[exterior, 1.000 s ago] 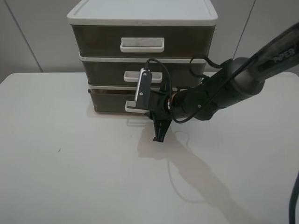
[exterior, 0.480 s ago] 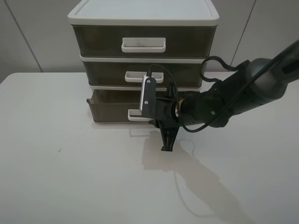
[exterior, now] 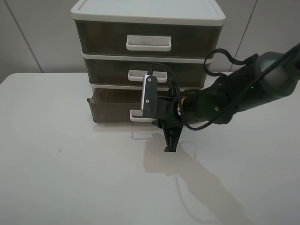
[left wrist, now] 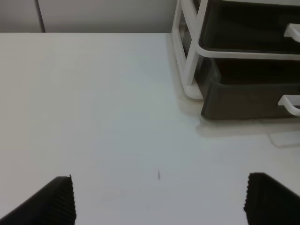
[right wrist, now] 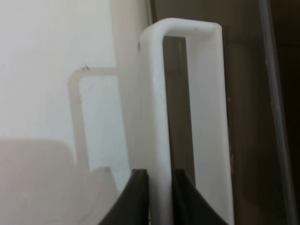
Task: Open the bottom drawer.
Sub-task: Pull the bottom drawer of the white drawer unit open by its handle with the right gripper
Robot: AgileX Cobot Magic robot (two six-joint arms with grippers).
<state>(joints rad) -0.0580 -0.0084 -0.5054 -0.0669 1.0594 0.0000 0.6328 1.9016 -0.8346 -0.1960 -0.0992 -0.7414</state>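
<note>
The bottom drawer point(exterior: 112, 110) of smoky translucent plastic stands pulled partly out of the white-framed drawer unit point(exterior: 147, 11). My right gripper point(exterior: 152, 118) is shut on the drawer's small white loop handle point(exterior: 137, 117). In the right wrist view the two black fingers point(right wrist: 137, 199) pinch the handle's front bar point(right wrist: 159, 117). The left wrist view shows the drawer point(left wrist: 248, 101) and its handle point(left wrist: 289, 104) off to one side. My left gripper point(left wrist: 161, 206) is open and empty over the bare table, well apart from the unit. The left arm is out of the exterior view.
Above the bottom drawer are the middle drawer point(exterior: 145, 74) with a similar small handle and the taller top drawer point(exterior: 148, 42) with a wider handle, both closed. The unit stands at the back of the white table point(exterior: 70, 178). A black cable point(exterior: 220, 58) loops over my right arm.
The bottom drawer has slid out toward the table's front with my right gripper holding its handle. The whole unit has shifted slightly to the right.
</note>
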